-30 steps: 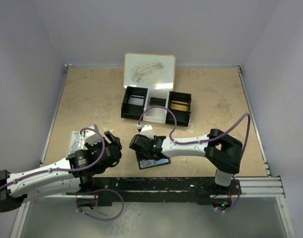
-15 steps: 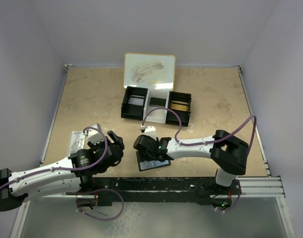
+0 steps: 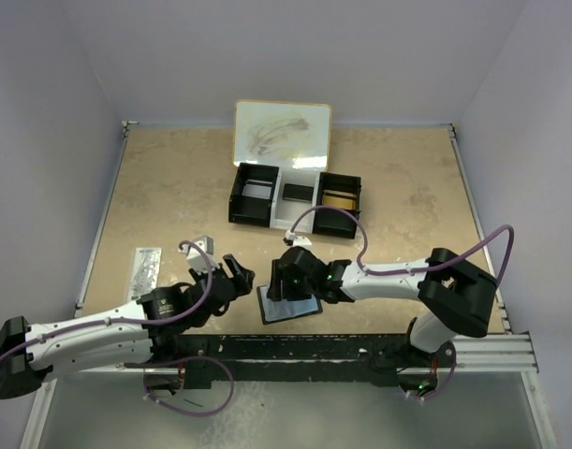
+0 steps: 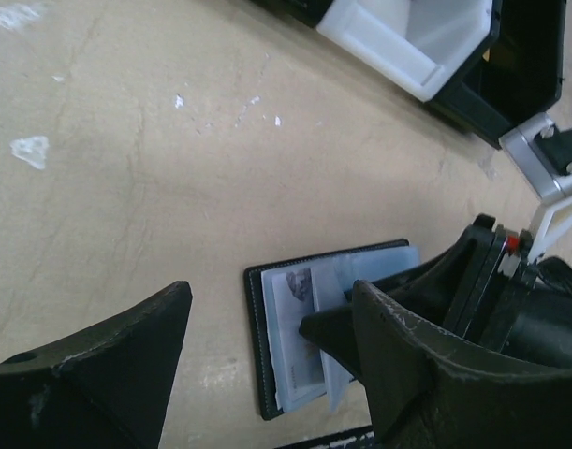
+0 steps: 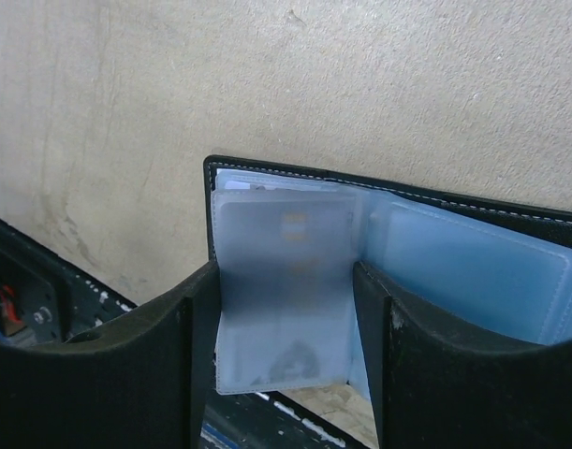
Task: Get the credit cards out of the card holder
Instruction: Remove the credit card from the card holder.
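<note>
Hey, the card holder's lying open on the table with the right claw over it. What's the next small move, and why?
Probably bring the left claw down onto the card holder's nearest edge to pin it. The holder lies open, the right claw's fingers pinch a frosted sleeve with a card inside, and the left claw hangs open beside it, touching nothing.

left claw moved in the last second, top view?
Yes. The left claw has slid right, closer to the open card holder, which lies where it did below the black-and-white tray.
</note>
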Robot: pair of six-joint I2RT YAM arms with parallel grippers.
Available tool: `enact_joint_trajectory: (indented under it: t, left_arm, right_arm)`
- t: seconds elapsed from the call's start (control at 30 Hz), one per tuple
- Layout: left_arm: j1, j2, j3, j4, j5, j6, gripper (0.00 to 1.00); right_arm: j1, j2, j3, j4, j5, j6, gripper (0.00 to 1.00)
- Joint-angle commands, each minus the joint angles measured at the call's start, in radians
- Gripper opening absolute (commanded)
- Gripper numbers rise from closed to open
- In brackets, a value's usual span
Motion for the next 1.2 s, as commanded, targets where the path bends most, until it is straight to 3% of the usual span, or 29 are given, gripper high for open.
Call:
enact_joint_trajectory:
  t: [0.0,0.53,0.73,1.0,1.17]
  left_arm:
    - [-0.001,-0.027,-0.066,0.21,0.162,0.078,0.66]
    - [-0.003,0.129,-0.185,0.615,0.479,0.131,0.4]
    - [-0.003,0.066,-0.227,0.595,0.53,0.138,0.43]
    - [-0.003,-0.14,-0.224,0.386,0.466,0.109,0.45]
    - [-0.003,-0.042,-0.221,0.459,0.601,0.137,0.45]
  right_arm:
    - [-0.027,-0.017,-0.06,0.072,-0.038,0.034,0.6]
    - [-0.084,-0.067,-0.183,0.205,-0.098,0.091,0.6]
    - [-0.084,-0.059,-0.183,0.21,-0.102,0.092,0.61]
    - [-0.085,-0.05,-0.17,0.207,-0.103,0.09,0.6]
    - [-0.085,-0.047,-0.163,0.205,-0.102,0.089,0.6]
